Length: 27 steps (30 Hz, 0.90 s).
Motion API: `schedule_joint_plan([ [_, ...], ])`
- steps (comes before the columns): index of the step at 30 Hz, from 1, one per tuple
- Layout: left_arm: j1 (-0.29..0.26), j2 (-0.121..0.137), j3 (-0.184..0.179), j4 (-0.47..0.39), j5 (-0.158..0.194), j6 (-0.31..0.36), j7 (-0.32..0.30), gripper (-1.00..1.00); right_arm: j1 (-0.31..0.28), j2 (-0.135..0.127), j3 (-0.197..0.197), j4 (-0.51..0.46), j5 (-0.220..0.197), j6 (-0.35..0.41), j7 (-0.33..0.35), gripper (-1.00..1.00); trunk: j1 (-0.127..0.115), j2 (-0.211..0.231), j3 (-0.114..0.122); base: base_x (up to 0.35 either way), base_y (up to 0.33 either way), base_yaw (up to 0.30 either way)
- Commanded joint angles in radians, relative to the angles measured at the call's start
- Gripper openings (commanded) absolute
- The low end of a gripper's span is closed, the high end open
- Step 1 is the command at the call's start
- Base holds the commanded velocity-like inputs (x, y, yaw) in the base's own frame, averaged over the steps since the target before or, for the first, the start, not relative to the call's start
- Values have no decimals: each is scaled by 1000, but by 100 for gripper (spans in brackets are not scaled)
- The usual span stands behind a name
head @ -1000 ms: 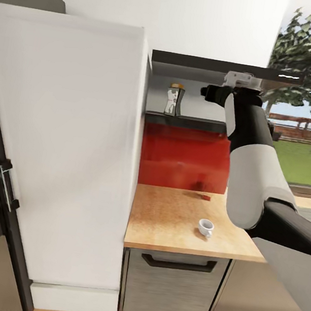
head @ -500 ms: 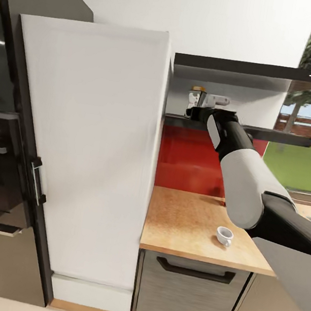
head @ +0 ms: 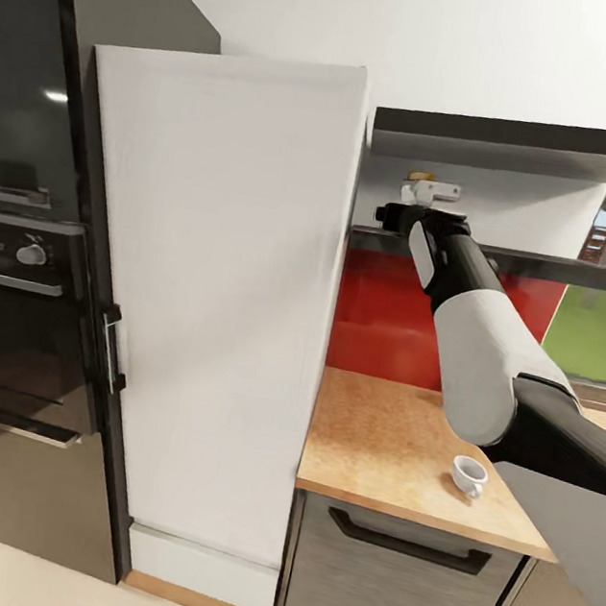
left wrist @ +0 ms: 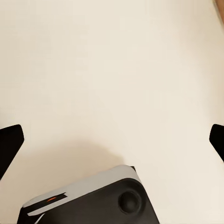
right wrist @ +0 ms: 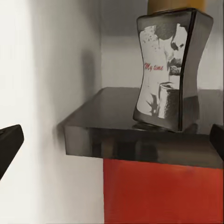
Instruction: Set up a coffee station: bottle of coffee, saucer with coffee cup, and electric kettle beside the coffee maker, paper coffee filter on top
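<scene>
Barely begun: bottle of coffee [right wrist: 170, 65] unmoved on kitchen shelf [right wrist: 140, 126], right gripper [head: 425, 200] fingers spread wide, empty; coffee cup [head: 468, 474] saucerless on counter [head: 378, 450].

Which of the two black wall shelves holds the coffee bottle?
The lower shelf: the bottle stands on it by the white cabinet, with the right gripper in front. The upper shelf looks bare.

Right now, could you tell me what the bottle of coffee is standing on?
The bottle of coffee stands upright on the black kitchen shelf, near its end by the white wall, with red backsplash below. In the head view, the right hand covers most of the bottle.
</scene>
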Motion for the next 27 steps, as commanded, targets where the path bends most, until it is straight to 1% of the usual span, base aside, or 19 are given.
schedule_joint_plan([
  [1,1,0,8,-1,4,1,-10,100,0,-8,-6,-3,9,-6,-16,100,0,0,0,0,0,25],
  [2,1,0,8,-1,5,1,-10,100,-1,-17,-6,-6,9,-16,-34,100,0,0,0,0,0,16],
  [4,1,0,8,-1,5,1,-10,100,-1,-26,-6,-12,8,-27,-62,100,0,0,0,0,0,11],
  [10,1,-1,8,-1,5,1,-10,100,0,-34,-5,-19,12,-37,-115,100,0,0,0,0,0,3],
  [27,1,-1,8,-1,6,3,-10,100,0,-34,-5,-18,14,-30,-122,100,0,0,0,2,1,0],
])
